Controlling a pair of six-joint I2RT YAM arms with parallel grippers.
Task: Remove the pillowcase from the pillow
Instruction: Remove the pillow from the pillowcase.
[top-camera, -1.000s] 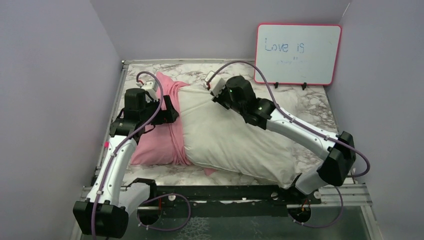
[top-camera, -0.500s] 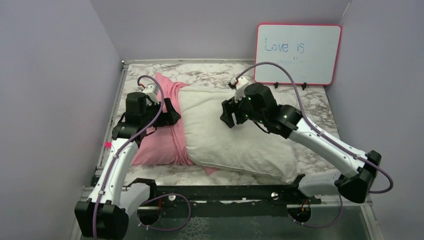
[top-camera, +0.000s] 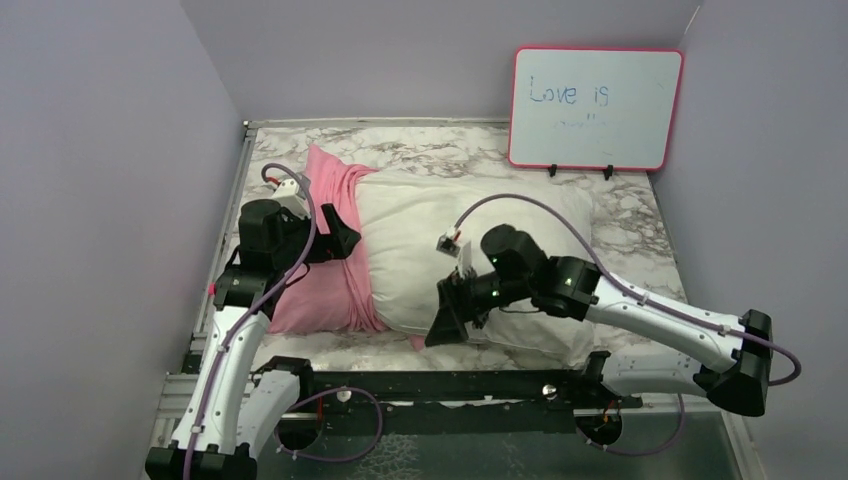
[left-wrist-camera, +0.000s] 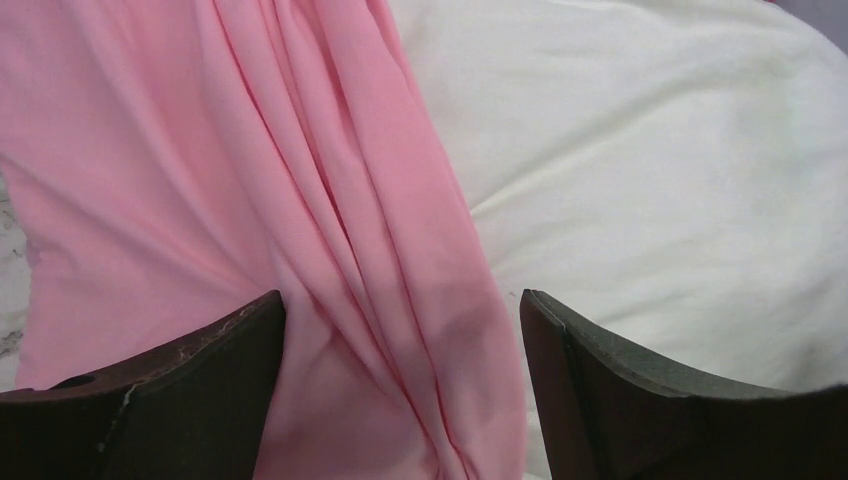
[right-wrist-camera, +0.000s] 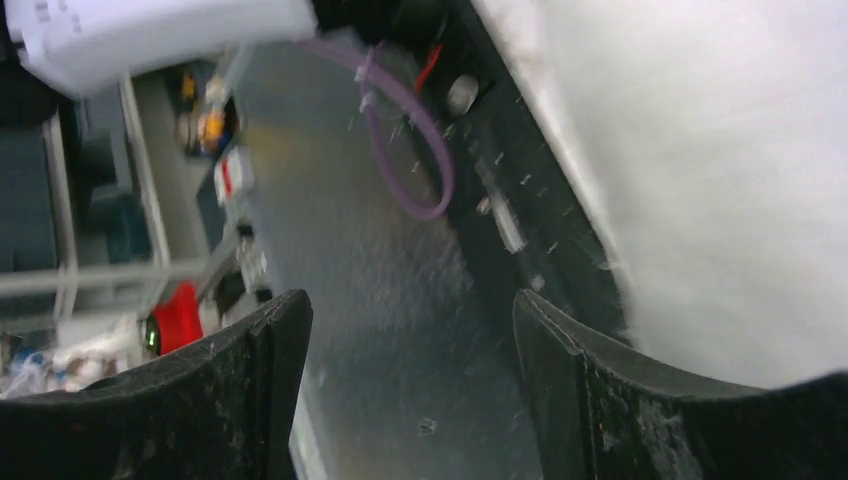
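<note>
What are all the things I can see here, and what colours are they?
pillow: one, white, middle of the table, mostly bare.
pillowcase: one, pink, bunched at the pillow's left end.
whiteboard: one, white with a pink-red frame, standing at the table's far right, "Love is" written on it.
table: one, marbled white and grey, under everything.
left gripper: one, dark fingers, open over the pillowcase folds.
right gripper: one, dark fingers, open and holding nothing, by the pillow's near edge.
</note>
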